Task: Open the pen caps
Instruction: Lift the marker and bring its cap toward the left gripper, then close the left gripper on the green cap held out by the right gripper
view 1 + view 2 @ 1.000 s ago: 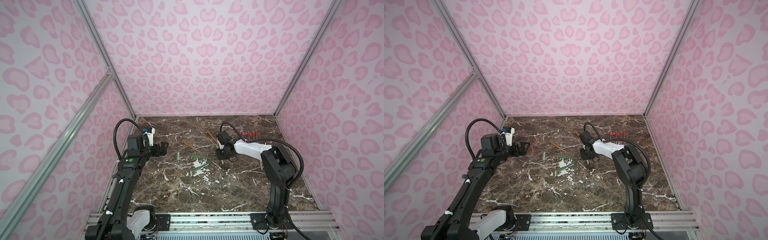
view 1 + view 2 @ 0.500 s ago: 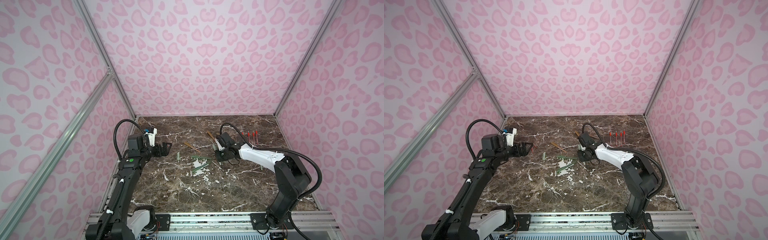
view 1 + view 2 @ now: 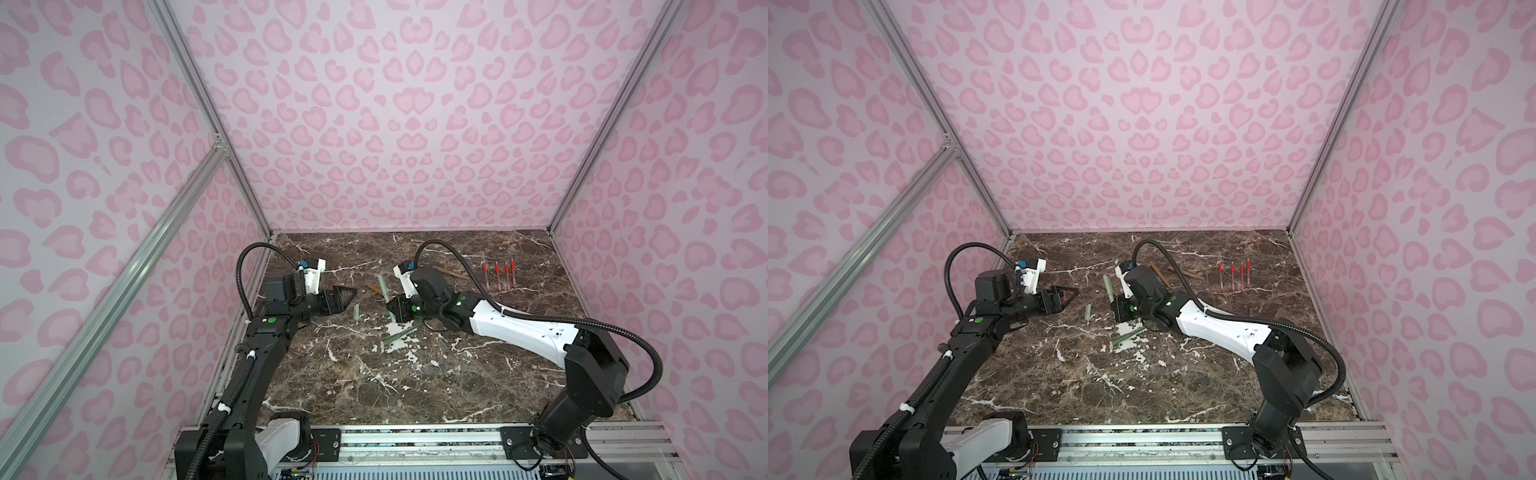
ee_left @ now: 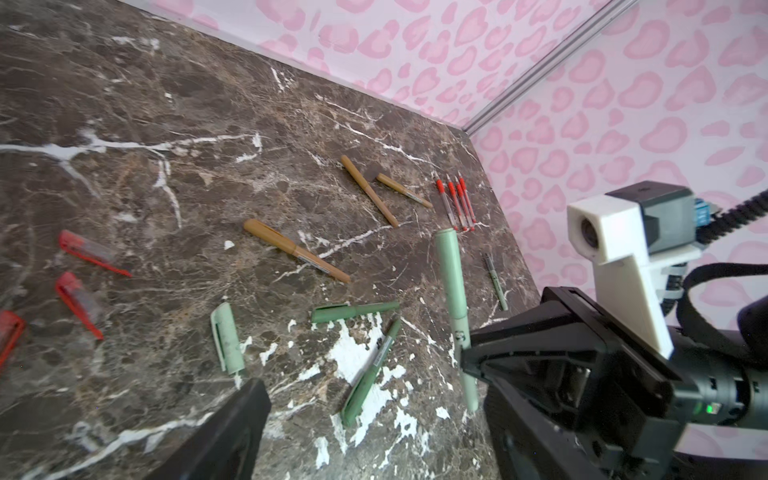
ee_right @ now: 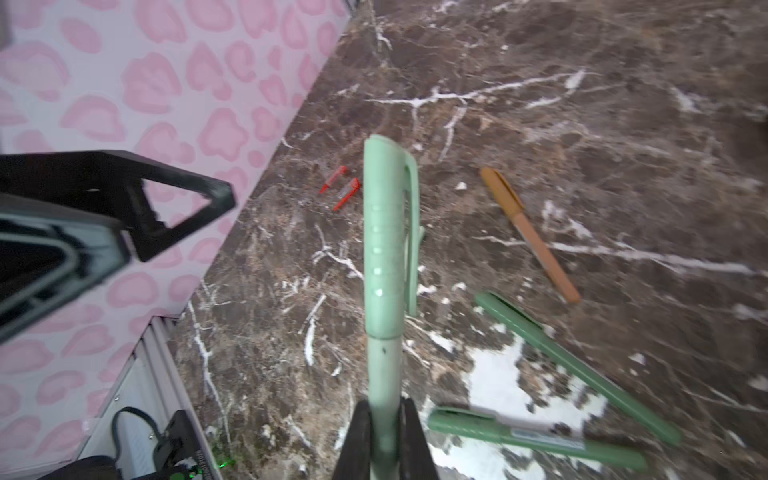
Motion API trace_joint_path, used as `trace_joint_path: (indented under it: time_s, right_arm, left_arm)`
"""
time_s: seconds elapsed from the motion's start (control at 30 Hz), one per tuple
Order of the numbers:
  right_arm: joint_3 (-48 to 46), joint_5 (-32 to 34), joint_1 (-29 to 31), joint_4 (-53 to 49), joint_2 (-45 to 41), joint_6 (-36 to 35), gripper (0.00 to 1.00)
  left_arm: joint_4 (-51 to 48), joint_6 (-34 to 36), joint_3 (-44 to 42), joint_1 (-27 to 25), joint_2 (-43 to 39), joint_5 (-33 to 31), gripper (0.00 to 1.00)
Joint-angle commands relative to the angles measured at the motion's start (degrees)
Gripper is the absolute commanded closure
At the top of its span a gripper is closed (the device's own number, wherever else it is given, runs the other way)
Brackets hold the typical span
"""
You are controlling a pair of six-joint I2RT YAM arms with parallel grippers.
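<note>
My right gripper [image 3: 395, 309] [image 5: 384, 419] is shut on the body of a pale green pen [image 3: 383, 291] [image 4: 451, 282] held above the table. The pen's cap [image 5: 386, 237] is on and sticks out past the fingers. My left gripper [image 3: 347, 295] [image 4: 374, 395] [image 5: 174, 224] stands open just left of that pen, apart from it, with nothing between its fingers. A loose green cap [image 3: 356, 311] [image 4: 226, 336] lies on the marble between the grippers. Red caps [image 4: 89, 251] [image 5: 345, 187] lie by the left wall.
Two darker green pens [image 3: 399, 334] [image 4: 370, 374] lie on the white patch under the right gripper. Brown pens [image 4: 297, 251] [image 5: 528, 232] lie further back. A row of red pen bodies [image 3: 498, 278] [image 3: 1235, 277] sits at the back right. Pink walls stand close on the left.
The right arm has stretched out and carried the green pen leftward, close to the left gripper. The left gripper has edged a little toward it, its jaws slightly narrower.
</note>
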Motion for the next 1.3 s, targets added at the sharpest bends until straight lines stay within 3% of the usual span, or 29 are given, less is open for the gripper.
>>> trace_joint_path:
  time_s: [0.0,0.2,0.3,0.6,0.7,0.87,1.0,1.1,1.2,1.27]
  right_arm:
    - [1.9,-2.0,1.8,3.2,1.8,0.6,1.0]
    - [5.0,-3.8,4.2,3.6,5.3,0.7,1.0]
    - [5.5,-3.7,5.1,4.0,6.2,-0.3,1.0]
    - [6.9,-3.6,5.6,3.1,7.4,-0.9,1.0]
    - [7.5,-3.6,5.7,2.5,7.7,-0.5,0.99]
    - [7.0,-3.4,5.4,4.1,8.2,-0.5,0.84]
    - [7.9,-3.5,5.2,3.8,9.0,-0.3,0.78]
    - [7.8,-3.5,5.0,4.7,9.7,-0.2,0.78]
    - [8.3,-4.2,4.7,4.0,10.2,0.5,0.89]
    - [7.7,-4.2,4.8,4.7,9.7,0.3,0.92]
  left_arm:
    - [5.0,-2.2,-0.3,-1.6,0.8,3.1,0.19]
    - [5.6,-4.6,1.1,-2.7,3.3,3.5,0.29]
    - [7.3,-5.4,0.8,-2.8,4.2,3.3,0.39]
    - [6.6,-4.6,0.7,-2.8,4.3,1.5,0.95]
    - [4.8,-4.4,1.5,-2.8,3.6,0.5,0.96]
    - [6.8,-5.0,0.2,-2.8,2.9,1.1,0.96]
    - [6.0,-5.5,0.9,-2.7,2.7,0.9,0.96]
    - [7.3,-5.7,0.1,-2.7,2.8,1.3,0.96]
    - [5.9,-5.5,1.0,-2.5,3.0,0.7,0.96]
    - [6.1,-5.6,0.9,-2.5,2.8,0.7,0.96]
